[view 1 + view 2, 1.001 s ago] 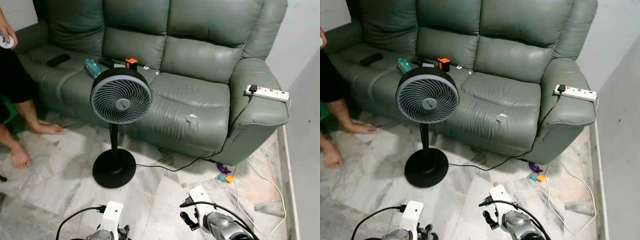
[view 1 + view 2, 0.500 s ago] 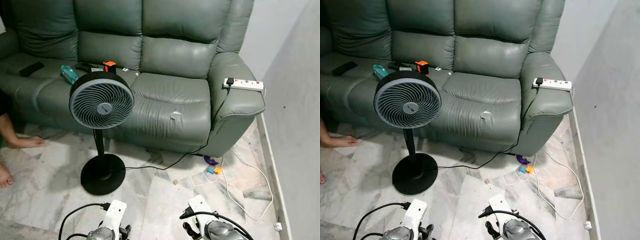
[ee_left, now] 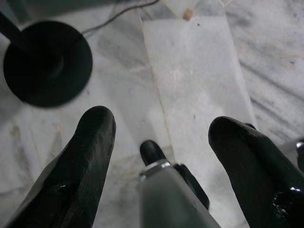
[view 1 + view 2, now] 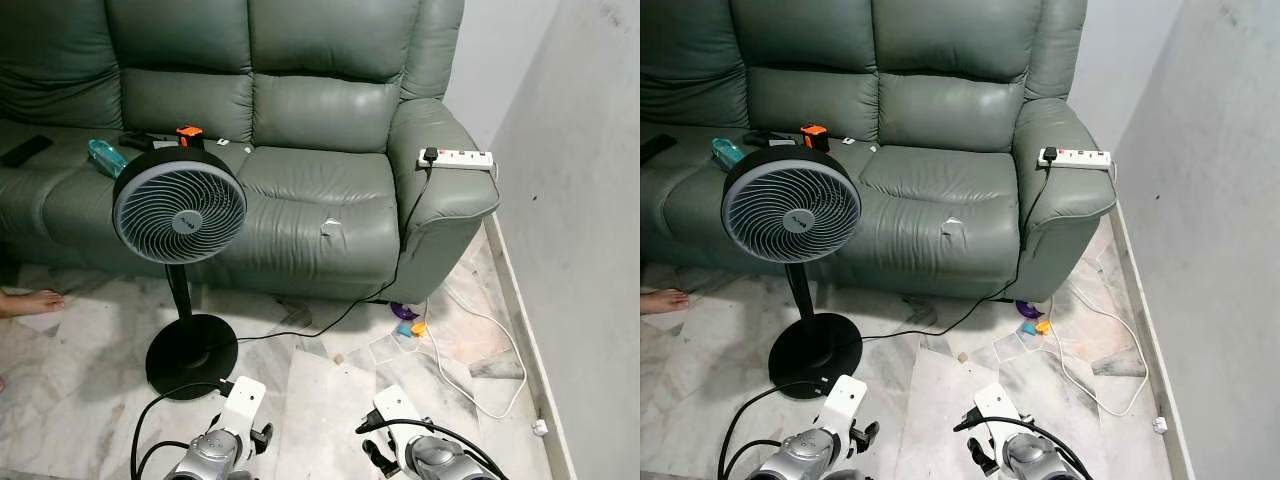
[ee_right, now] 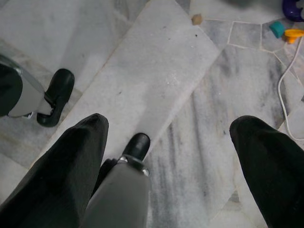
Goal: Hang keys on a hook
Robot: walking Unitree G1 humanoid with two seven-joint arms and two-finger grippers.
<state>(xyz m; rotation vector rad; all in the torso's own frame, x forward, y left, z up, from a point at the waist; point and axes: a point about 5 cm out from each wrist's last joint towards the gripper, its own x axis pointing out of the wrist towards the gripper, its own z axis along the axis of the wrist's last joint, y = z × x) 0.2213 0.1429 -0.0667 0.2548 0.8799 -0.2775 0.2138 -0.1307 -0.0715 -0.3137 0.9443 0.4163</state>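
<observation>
We face a grey-green leather sofa, cushions creased and glossy, one small tear pale at the seat front. Before it stands a black pedestal fan with a round grille on a thin pole and a flat disc base. A white power strip rests on the sofa arm, its cords trailing to the veined marble floor. On the seat lie a teal bottle and an orange-and-black object — too small to identify. A person's bare foot shows at the edge.

Our left gripper and right gripper hang low over the tiles, black rounded fingers spread wide, nothing between them.

Keys and hook — we cannot make out either.
</observation>
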